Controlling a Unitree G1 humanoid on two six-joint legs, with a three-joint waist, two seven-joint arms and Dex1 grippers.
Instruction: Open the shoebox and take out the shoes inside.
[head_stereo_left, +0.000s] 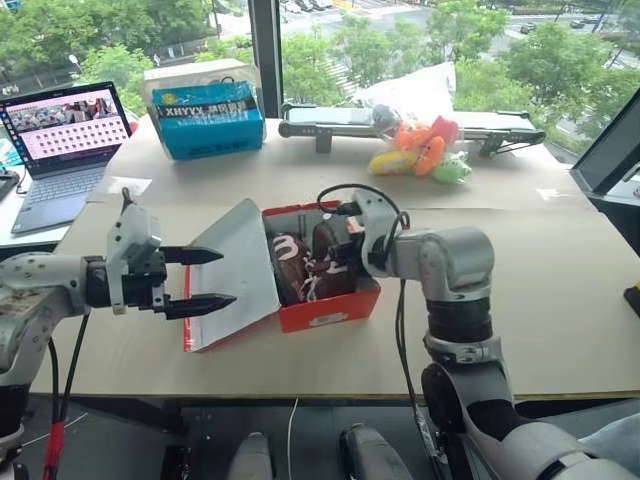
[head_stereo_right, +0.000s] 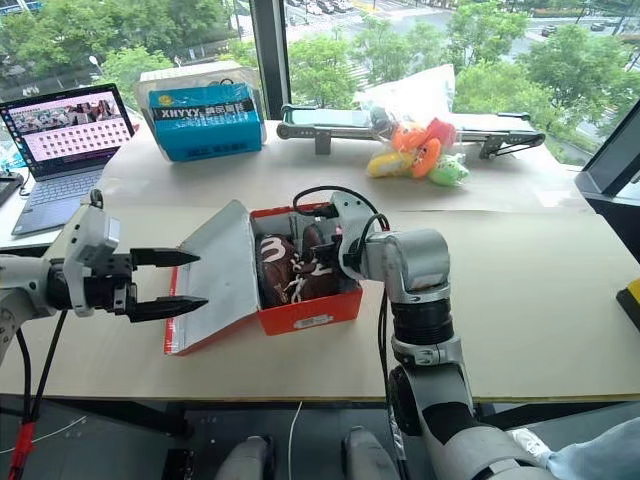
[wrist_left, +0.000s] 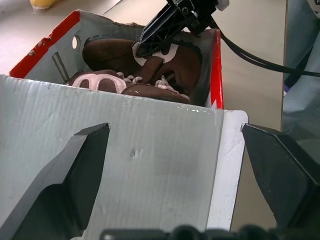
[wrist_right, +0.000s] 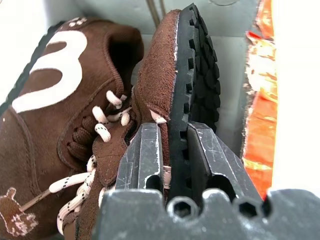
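The shoebox (head_stereo_left: 325, 300) sits open in the middle of the frame on the tabletop (head_stereo_left: 540, 300), its red walls showing and its lid (head_stereo_left: 232, 272) swung out to the left, grey inside facing up and tilted. Both shoes (head_stereo_right: 290, 268) are in the box, dark brown with pale laces. The right gripper (wrist_right: 172, 150) reaches down into the box from the right and is pinched narrow on the far-right shoe (wrist_right: 170, 75): one finger inside the suede upper, the other against the black treaded sole, the shoe's edge clamped between them. That shoe stands on its side against the box wall. The other shoe (wrist_right: 55, 100) lies beside it, white mark on its flank, laces loose.

Over at the left of the frame, the left gripper (head_stereo_left: 205, 278) hovers with its fingers spread wide, pointing at the lid's outer edge, one finger above and one below it, not touching.

Towards the top of the frame: a blue box (head_stereo_left: 208, 118), a laptop (head_stereo_left: 62, 150) at upper left, and plush toys (head_stereo_left: 425, 150) in a clear bag right of centre.
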